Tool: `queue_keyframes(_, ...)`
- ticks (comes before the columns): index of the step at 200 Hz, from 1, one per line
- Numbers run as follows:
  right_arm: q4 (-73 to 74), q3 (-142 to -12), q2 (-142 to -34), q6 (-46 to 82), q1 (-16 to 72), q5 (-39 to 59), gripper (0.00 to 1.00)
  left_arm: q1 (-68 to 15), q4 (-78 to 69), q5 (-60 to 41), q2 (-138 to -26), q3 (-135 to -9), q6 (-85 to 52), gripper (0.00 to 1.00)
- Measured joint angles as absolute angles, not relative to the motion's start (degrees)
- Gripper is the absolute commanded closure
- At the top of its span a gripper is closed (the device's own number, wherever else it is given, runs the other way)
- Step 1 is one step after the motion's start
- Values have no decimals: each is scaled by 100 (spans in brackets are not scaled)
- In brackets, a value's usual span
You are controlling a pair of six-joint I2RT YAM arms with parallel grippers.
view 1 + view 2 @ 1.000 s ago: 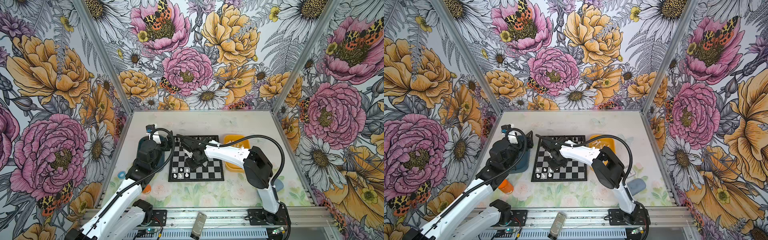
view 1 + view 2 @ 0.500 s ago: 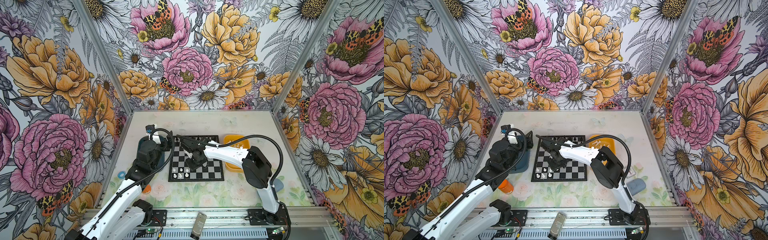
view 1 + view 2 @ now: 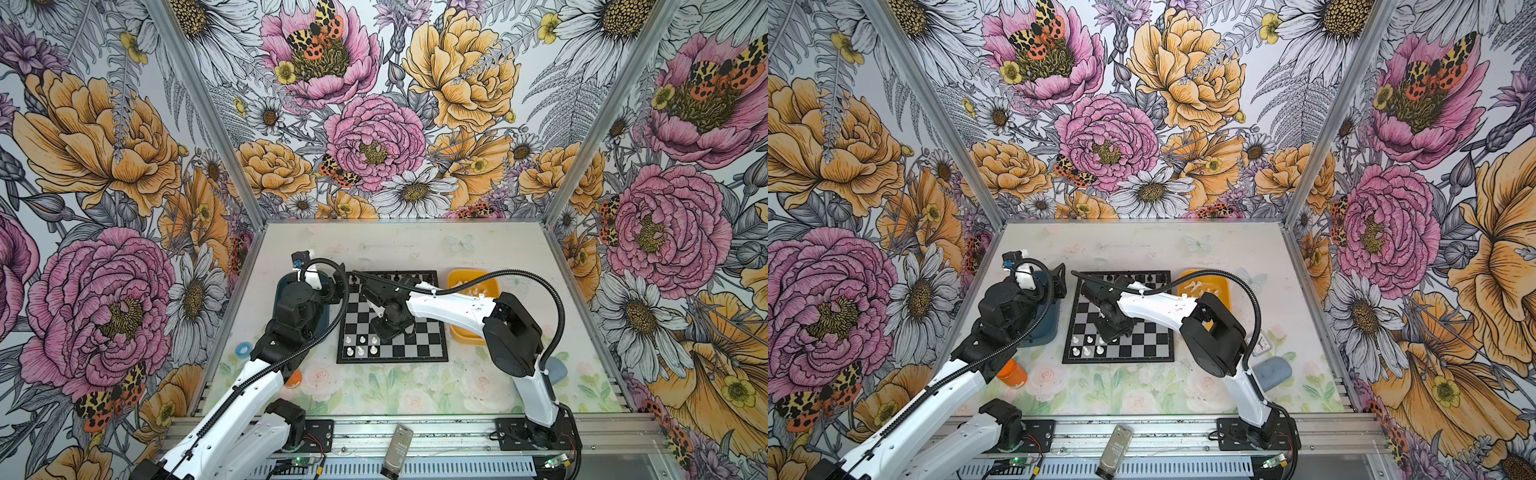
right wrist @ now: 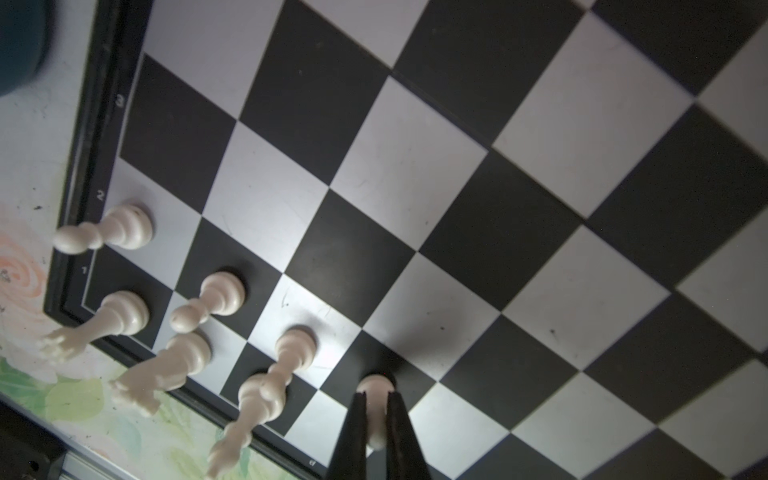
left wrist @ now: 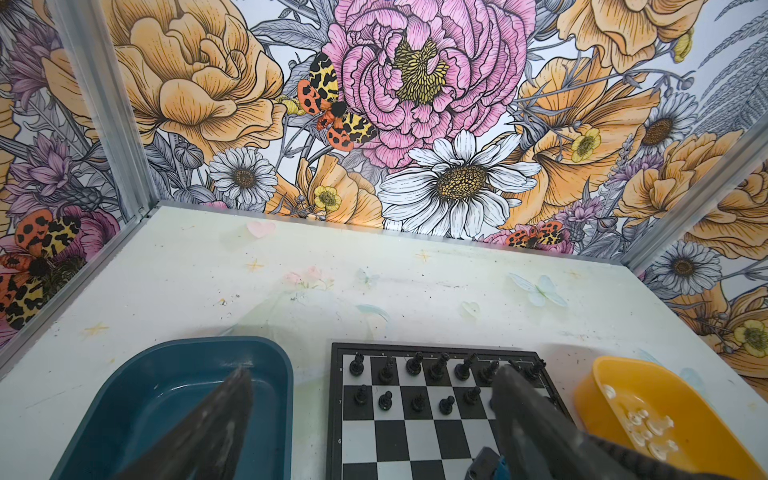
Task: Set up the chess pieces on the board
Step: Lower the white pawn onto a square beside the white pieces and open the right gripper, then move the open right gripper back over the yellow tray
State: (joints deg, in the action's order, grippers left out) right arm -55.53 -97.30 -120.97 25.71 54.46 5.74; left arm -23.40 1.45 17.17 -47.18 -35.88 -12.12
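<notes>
Little changed: right tool (image 4: 376,395) stays clamped on white pawn (image 4: 375,385) at board (image 4: 457,208); left tool (image 5: 372,369) wide.

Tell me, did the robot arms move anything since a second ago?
Nothing that I can see. The right gripper stays shut on a white piece over the board. The left gripper stays open above the blue tray and the board's edge. The other white pieces keep their squares.
</notes>
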Motion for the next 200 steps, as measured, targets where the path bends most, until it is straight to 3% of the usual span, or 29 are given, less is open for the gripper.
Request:
queue_keyframes(52,-5553,-9727,-12097,2622,5459,569,66,-2351,145,1721,-4611,-3583,-1210,9)
queue_keyframes(148,-5557,-9574,-12055,2663,5496,325,64,-2388,128,1778,-4497,-3511,-1210,8)
queue_keyframes(200,-5575,-9533,-11502,2757,5476,51,62,-2394,126,1802,-4499,-3509,-1212,8)
